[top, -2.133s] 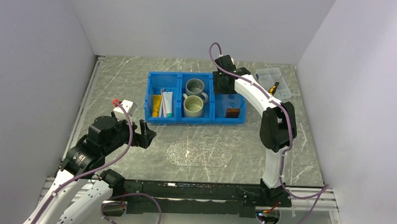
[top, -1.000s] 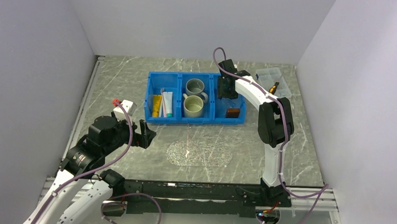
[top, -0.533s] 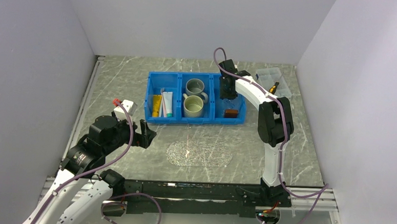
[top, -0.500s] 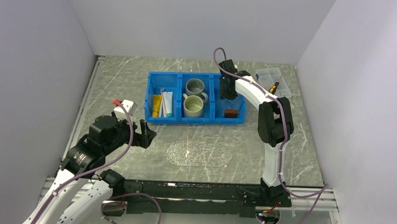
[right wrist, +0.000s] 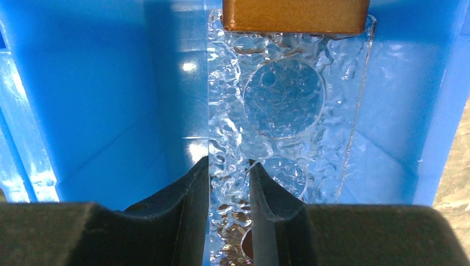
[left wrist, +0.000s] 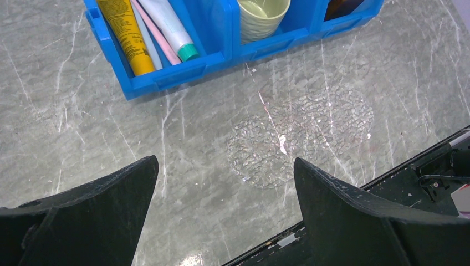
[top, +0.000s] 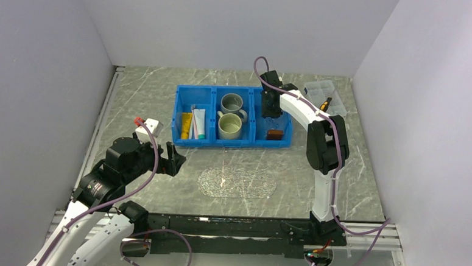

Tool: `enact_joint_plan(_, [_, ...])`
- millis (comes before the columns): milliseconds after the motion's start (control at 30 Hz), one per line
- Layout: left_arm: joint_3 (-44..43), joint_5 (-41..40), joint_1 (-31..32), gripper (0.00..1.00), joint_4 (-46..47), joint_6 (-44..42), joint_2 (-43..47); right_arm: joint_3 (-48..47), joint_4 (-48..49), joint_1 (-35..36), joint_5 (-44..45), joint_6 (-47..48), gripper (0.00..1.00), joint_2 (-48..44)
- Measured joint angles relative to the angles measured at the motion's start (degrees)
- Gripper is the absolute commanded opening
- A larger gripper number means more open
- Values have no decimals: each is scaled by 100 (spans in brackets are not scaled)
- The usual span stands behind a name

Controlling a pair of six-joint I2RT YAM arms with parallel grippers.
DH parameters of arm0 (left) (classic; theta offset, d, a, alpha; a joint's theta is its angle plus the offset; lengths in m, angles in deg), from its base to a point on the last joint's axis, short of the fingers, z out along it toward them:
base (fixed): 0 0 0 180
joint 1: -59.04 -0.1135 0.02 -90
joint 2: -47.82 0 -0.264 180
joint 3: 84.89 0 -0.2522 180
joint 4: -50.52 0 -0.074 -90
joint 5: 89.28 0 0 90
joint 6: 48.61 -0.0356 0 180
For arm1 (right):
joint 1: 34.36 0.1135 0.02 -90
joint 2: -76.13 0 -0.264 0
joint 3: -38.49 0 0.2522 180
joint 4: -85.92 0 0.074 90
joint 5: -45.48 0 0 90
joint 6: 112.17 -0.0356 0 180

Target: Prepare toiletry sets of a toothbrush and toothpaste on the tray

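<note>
The clear tray (right wrist: 288, 111) with a brown block handle (right wrist: 295, 15) lies in the right compartment of the blue bin (top: 232, 144). My right gripper (right wrist: 229, 166) reaches down into that compartment, its jaws shut on the tray's left rim. From above, the right gripper (top: 270, 110) covers the far part of the tray (top: 275, 126). The toothpaste (left wrist: 166, 25), a white tube with a teal cap, and a slim pale toothbrush (left wrist: 145, 39) lie in the bin's left compartment. My left gripper (left wrist: 224, 166) hovers open over the bare table, nearer than the bin.
A yellow tube (left wrist: 126, 36) and a pink stick (left wrist: 158, 34) share the left compartment. Two mugs (top: 231, 102) (top: 229, 126) fill the middle one. A clear textured oval mat (top: 237, 183) lies on the table in front. A clear lidded box (top: 325, 96) sits at the back right.
The right gripper has come down into the bin's right compartment and its jaws have narrowed onto the tray's rim. The left arm has not moved.
</note>
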Motion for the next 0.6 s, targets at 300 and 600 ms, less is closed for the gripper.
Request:
enact_joint_plan(300, [0,0,0,99,0,0,2,-22,-164,26,24,13,7,-214])
enact_joint_plan(600, [0,0,0,99,-2,0,7,-162,-308,118,166,15,6,-675])
